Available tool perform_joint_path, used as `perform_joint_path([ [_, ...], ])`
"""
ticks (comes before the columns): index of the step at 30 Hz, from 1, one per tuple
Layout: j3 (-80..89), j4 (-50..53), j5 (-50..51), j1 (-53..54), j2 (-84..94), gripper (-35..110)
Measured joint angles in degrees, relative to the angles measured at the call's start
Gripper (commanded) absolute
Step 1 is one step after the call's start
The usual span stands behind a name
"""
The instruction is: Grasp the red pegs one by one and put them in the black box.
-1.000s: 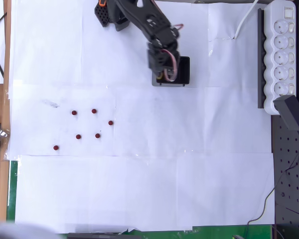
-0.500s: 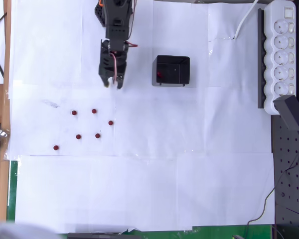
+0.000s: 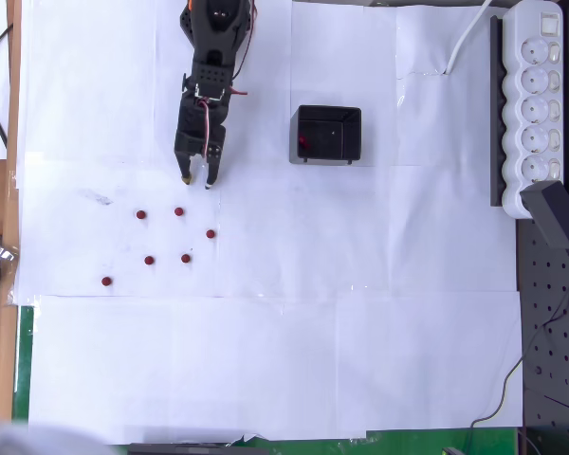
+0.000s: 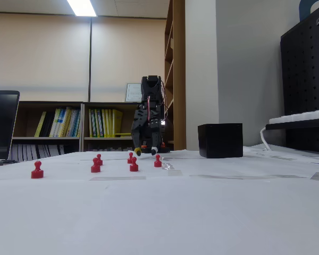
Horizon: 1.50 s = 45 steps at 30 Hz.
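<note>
- The pincer (image 3: 196, 180) hangs just above the desk (image 3: 360, 360), pointing down, its jaws parted and nothing between them; the fixed view (image 4: 146, 152) shows the same gap.
- Six pegs (image 3: 179, 211) stand loose on the desk's left half, well apart from each other; the nearest sits just below the pincer tips in the overhead view.
- The box (image 3: 328, 134) stands near the desk's far edge, right of the pincer, with one red peg visible inside at its left wall.
- Judged step: reaching for the next peg.
- To do it well, centre the jaws over that nearest peg, drop straight down and close on its narrow upper part, since the fixed view shows each peg (image 4: 158, 161) as a knob on a wider base.
- Keep the jaws clear of the neighbouring pegs so none tips over.
- No brand, label or writing is readable; the power strip (image 3: 537, 95) at the right edge bears none that I can make out.
</note>
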Motion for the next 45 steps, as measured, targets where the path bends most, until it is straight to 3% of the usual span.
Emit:
perform_joint_path([
  [24, 14.6, -6.9, 0.4, 2.5, 17.7, 12],
  [45, 17.1, -9.9, 2.0, 2.5, 21.3, 7],
])
